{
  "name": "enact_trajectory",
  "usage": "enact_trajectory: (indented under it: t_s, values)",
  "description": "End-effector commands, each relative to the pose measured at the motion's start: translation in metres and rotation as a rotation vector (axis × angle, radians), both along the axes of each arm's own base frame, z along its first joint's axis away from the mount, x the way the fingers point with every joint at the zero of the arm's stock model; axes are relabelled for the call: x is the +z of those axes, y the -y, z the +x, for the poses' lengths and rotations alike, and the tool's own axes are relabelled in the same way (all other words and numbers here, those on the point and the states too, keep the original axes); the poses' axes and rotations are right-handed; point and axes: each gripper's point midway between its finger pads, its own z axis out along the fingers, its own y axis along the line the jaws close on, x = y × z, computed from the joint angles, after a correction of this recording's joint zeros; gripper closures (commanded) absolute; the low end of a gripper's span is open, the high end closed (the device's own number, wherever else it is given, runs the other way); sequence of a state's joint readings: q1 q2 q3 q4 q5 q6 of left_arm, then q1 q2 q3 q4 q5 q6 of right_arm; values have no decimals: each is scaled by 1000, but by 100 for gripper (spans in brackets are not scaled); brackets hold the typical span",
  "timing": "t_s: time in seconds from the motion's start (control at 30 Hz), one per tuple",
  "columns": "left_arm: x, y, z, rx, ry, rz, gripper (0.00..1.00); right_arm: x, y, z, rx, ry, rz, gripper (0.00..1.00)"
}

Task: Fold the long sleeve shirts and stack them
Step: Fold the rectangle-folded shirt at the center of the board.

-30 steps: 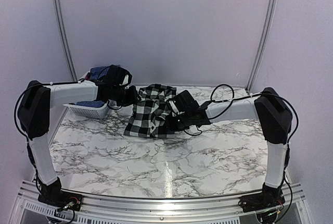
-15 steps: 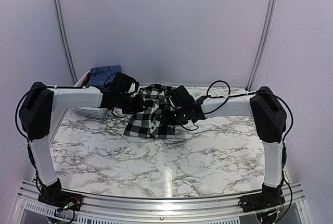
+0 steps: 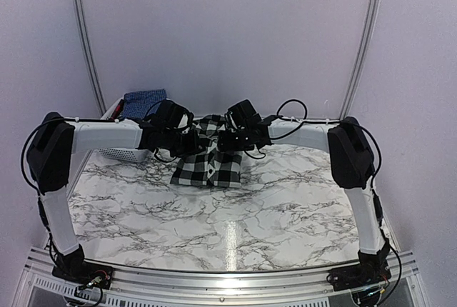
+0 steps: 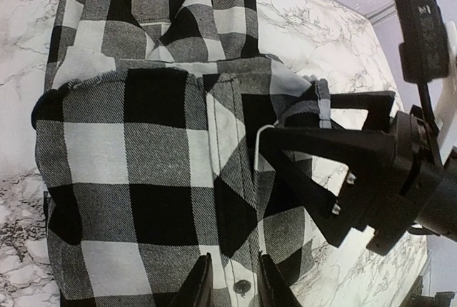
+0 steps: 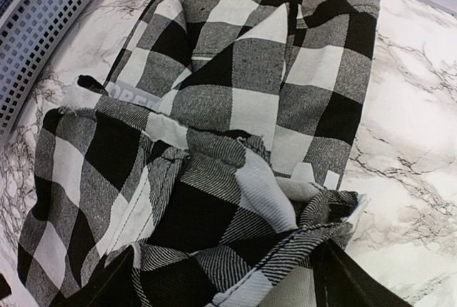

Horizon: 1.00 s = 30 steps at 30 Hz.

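The black-and-white checked shirt (image 3: 208, 168) lies folded at the back middle of the marble table (image 3: 235, 214). It fills the left wrist view (image 4: 143, 164) and the right wrist view (image 5: 235, 71). My left gripper (image 3: 191, 143) sits at its left upper edge, its jaws nearly closed above the button placket (image 4: 234, 289). My right gripper (image 3: 225, 141) is over the shirt's right upper edge, its jaws wide apart with a bunched fold between them (image 5: 228, 285). It also shows in the left wrist view (image 4: 343, 171). A blue printed shirt (image 3: 143, 100) lies in the basket.
The white slotted basket (image 3: 114, 152) stands at the back left, right next to the checked shirt, and shows in the right wrist view (image 5: 36, 28). The back wall is close behind both grippers. Bare marble lies in front of the shirt.
Both grippers moved toward the back wall. The right arm swung left. The shirt's outline is nearly unchanged.
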<state>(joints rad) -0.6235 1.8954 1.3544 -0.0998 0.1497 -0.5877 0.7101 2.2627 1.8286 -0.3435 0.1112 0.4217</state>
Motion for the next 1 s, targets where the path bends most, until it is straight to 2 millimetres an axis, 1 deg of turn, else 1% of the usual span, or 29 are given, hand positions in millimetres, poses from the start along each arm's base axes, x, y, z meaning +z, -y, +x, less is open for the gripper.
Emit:
enact_trajectory:
  t_s: [0.0, 0.07, 0.13, 0.23, 0.33, 0.4, 0.47, 0.57, 0.63, 0.7, 0.73, 0.77, 0.87, 0.9, 0.93, 0.97]
  values:
    - [-10, 14, -6, -30, -11, -17, 78, 13, -12, 14, 46, 37, 11, 23]
    - [-15, 18, -7, -38, -20, -22, 78, 16, -15, 17, 54, 39, 11, 22]
    - [-22, 24, -8, -48, -32, -37, 78, 25, -15, 17, 57, 50, 13, 19]
    - [-33, 28, -7, -50, -43, -53, 78, 45, -14, 12, 78, 74, 26, 13]
    - [-46, 32, -3, -42, -55, -59, 78, 72, -9, 5, 90, 108, 48, 8]
    - [-53, 32, 2, -27, -57, -55, 78, 83, -8, 0, 99, 116, 58, 6]
    - [-61, 35, 8, -17, -62, -56, 78, 85, -8, -5, 106, 109, 63, 6]
    - [-70, 39, 14, -6, -78, -61, 79, 80, -7, -14, 109, 96, 52, 6]
    - [-67, 42, 16, -9, -75, -71, 79, 73, -7, -22, 111, 80, 48, 12]
    - [-56, 40, 17, -4, -53, -77, 79, 64, -5, -32, 113, 66, 47, 20]
    - [-50, 39, 17, -1, -41, -78, 79, 58, -2, -36, 111, 59, 46, 27]
    - [-43, 37, 16, 1, -29, -80, 79, 54, 0, -39, 108, 52, 49, 39]
    - [-32, 32, 13, 3, -15, -82, 78, 43, 7, -46, 97, 36, 45, 58]
    - [-31, 30, 11, 3, -17, -81, 78, 40, 8, -47, 98, 33, 46, 61]
    - [-28, 29, 9, 4, -18, -84, 78, 38, 8, -48, 100, 31, 50, 61]
    - [-30, 27, 6, 5, -25, -82, 78, 35, 7, -48, 102, 27, 50, 62]
